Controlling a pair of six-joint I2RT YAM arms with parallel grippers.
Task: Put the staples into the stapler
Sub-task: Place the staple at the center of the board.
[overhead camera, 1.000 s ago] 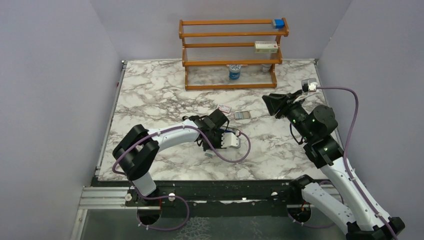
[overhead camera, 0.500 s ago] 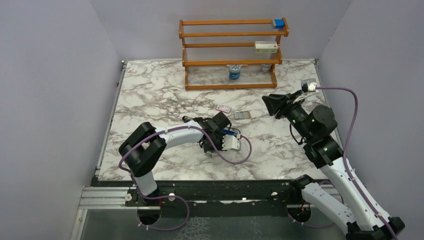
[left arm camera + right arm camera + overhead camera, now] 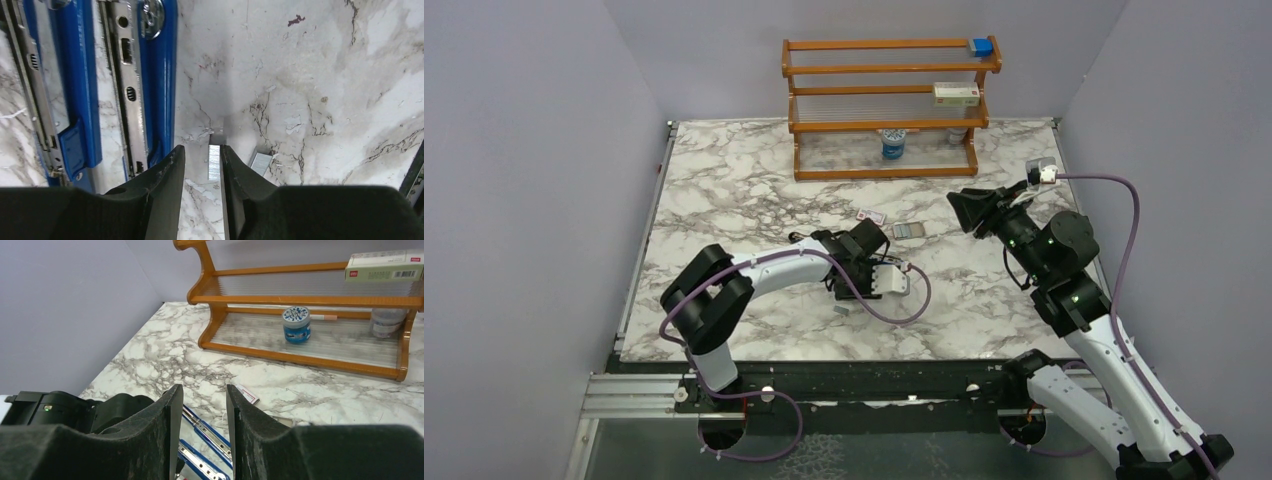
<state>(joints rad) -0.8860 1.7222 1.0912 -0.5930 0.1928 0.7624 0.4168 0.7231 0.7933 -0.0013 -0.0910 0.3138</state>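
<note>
Two blue staplers with metal channels lie side by side on the marble at the left of the left wrist view. They also show in the right wrist view (image 3: 207, 432); in the top view the left wrist mostly hides them. My left gripper (image 3: 200, 150) (image 3: 846, 293) is low over the table just right of the staplers, jaws apart. A short silver strip of staples (image 3: 214, 162) lies between them, against the right finger. A second strip (image 3: 260, 162) lies just to the right. My right gripper (image 3: 202, 390) (image 3: 959, 205) is open, empty and raised.
A small pink-and-white box (image 3: 871, 215) and a grey tray (image 3: 907, 230) lie behind the left gripper. A wooden shelf (image 3: 889, 95) stands at the back with a blue jar (image 3: 893, 145), a carton (image 3: 956, 94) and a blue block (image 3: 981, 46). Grey walls enclose the table.
My left arm has shifted slightly, mostly covering the staplers in the top view. The right arm has not moved.
</note>
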